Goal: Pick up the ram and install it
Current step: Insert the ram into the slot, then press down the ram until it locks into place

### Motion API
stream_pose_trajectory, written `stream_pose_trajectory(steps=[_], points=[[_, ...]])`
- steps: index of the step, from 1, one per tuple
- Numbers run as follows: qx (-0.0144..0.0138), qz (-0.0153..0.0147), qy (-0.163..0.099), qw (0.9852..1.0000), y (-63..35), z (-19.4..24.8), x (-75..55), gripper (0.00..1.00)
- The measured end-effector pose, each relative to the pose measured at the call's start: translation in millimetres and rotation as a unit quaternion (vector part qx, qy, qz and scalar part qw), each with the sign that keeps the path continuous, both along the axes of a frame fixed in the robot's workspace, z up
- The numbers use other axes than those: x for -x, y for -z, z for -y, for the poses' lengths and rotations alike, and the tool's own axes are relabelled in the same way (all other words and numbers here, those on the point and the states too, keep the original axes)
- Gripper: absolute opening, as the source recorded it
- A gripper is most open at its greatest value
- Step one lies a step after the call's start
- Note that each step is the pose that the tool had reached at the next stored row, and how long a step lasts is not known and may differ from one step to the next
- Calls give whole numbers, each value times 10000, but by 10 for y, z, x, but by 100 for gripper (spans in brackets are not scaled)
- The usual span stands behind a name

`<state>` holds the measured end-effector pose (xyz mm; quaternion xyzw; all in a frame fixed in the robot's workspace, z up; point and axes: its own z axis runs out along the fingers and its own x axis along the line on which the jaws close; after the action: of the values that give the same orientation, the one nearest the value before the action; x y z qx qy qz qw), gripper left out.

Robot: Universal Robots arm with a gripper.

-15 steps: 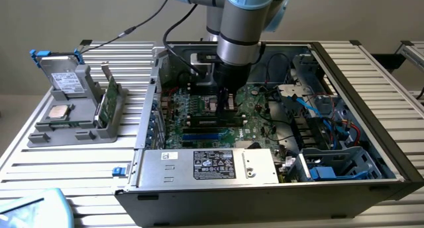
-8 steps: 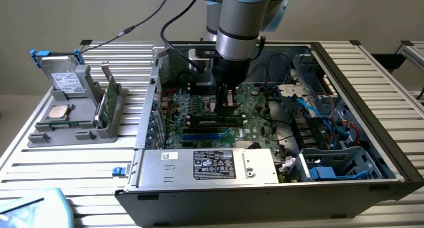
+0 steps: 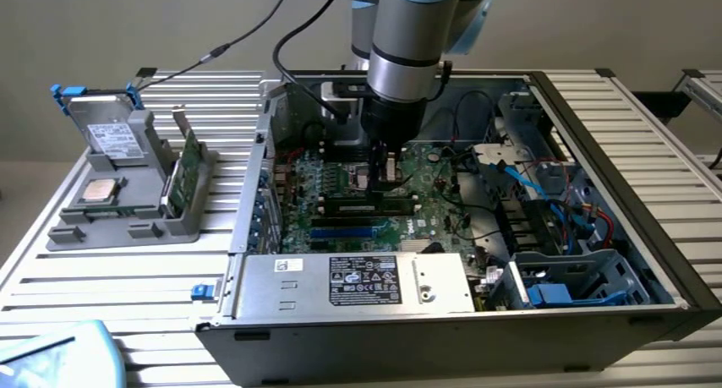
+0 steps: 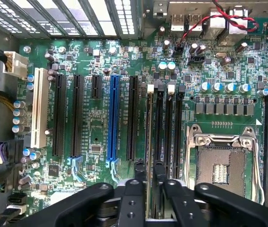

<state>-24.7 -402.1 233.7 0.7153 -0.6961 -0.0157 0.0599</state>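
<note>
Where the slatted tabletop (image 3: 135,278) runs out to the exterior view's left, a grey tray (image 3: 158,227) carries a hard drive (image 3: 113,139) at its far end. A square silver chip (image 3: 103,189) sits nearer, and a green card (image 3: 188,172) stands on edge along the tray's right side. Just right of the tray lies the open computer case (image 3: 451,337), with the silver power box (image 3: 361,282) along its near wall and the green main board (image 3: 338,177) beyond it. The arm reaches down into the case over the middle of that board. In the wrist view the ram (image 4: 149,127) stands on edge in a black slot between the blue slot (image 4: 112,118) and the bare processor socket (image 4: 220,168). The claw (image 4: 149,166) straddles the stick near its middle; whether it is pinching the stick I cannot tell. Blue cables (image 3: 553,194) crowd the case's right part.
</note>
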Motion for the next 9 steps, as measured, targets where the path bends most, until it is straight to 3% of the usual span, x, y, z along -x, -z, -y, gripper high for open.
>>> stream_pose_trajectory(steps=[2, 9], points=[[0, 0, 0, 10000, 0, 0, 0, 11], [0, 0, 0, 10000, 0, 0, 0, 11]])
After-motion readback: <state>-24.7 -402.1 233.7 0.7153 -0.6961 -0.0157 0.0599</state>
